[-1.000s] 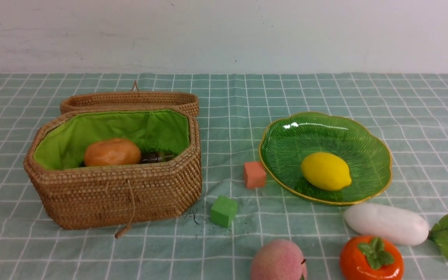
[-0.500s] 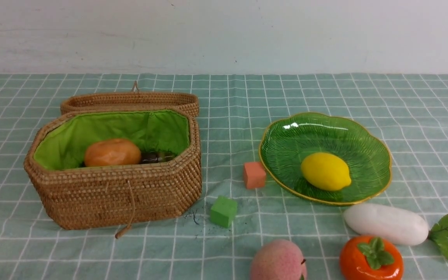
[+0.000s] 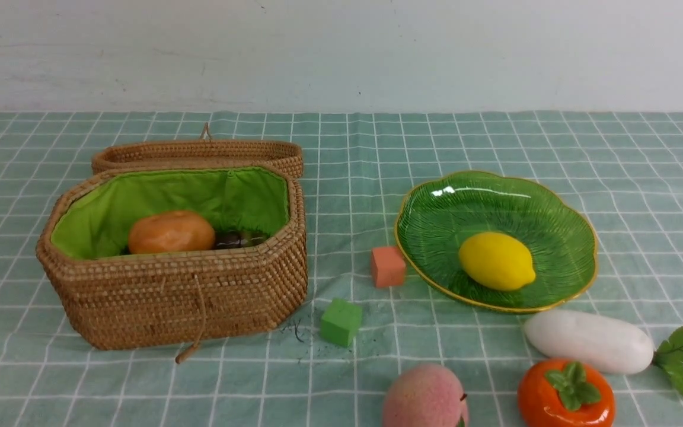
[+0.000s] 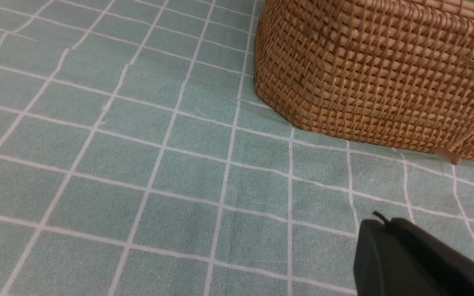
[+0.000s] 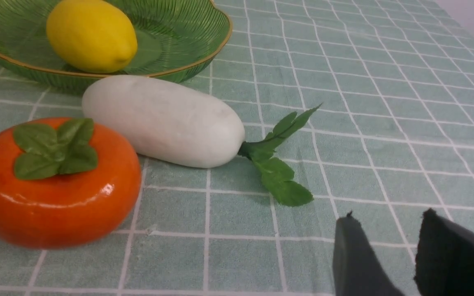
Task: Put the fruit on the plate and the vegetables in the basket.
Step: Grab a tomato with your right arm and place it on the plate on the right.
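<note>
The lemon (image 3: pixel 497 261) lies on the green glass plate (image 3: pixel 555 213). The white radish (image 3: pixel 589 341), persimmon (image 3: pixel 565 394) and peach (image 3: pixel 424 397) lie on the cloth in front of the plate. The potato (image 3: pixel 171 232) and a dark eggplant (image 3: pixel 239 239) lie in the wicker basket (image 3: pixel 175 296). The carrot is hidden. In the right wrist view the open, empty right gripper (image 5: pixel 389 220) hovers near the radish (image 5: pixel 163 121) leaves, with the persimmon (image 5: pixel 56 185), lemon (image 5: pixel 91 35) and plate (image 5: pixel 187 37) beyond. In the left wrist view the shut left gripper (image 4: pixel 379 224) is low beside the basket (image 4: pixel 377 74).
An orange foam cube (image 3: pixel 388 267) sits at the plate's left edge and a green foam cube (image 3: pixel 341 322) lies between basket and peach. The basket's lid (image 3: pixel 199 153) lies open behind it. A checked green cloth (image 3: pixel 347 148) covers the table.
</note>
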Action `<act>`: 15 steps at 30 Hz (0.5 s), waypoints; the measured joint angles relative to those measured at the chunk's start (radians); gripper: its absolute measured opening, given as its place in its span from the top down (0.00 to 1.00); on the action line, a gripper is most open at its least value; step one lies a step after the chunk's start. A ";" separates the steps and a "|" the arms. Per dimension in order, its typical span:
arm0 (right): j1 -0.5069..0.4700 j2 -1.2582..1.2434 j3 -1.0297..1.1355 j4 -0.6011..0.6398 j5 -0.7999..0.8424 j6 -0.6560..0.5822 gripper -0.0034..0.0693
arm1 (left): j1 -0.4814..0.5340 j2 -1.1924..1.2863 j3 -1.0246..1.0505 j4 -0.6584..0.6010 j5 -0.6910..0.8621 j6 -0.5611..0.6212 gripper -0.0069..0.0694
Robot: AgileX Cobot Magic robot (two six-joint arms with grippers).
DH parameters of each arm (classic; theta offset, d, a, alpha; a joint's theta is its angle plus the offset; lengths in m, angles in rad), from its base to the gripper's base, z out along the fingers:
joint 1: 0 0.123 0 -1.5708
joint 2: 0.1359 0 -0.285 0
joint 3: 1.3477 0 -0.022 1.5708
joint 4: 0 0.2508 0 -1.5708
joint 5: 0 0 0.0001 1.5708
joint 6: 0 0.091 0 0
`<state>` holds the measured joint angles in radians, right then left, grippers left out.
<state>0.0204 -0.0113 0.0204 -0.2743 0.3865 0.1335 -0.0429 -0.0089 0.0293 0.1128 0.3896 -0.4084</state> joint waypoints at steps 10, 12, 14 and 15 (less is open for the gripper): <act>0.000 0.000 0.000 0.000 0.000 0.000 0.62 | 0.000 0.000 0.000 0.000 0.001 0.000 0.91; 0.000 0.000 0.000 0.000 0.000 0.000 0.62 | 0.000 0.000 0.000 -0.002 0.001 0.000 0.91; 0.000 0.000 0.000 0.000 0.000 0.000 0.62 | 0.000 0.000 0.000 -0.002 0.001 0.000 0.91; 0.000 0.000 0.000 0.000 0.000 0.000 0.62 | 0.000 0.000 0.000 -0.002 0.001 0.000 0.91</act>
<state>0.0204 -0.0113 0.0204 -0.2743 0.3865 0.1335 -0.0429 -0.0089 0.0293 0.1104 0.3904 -0.4084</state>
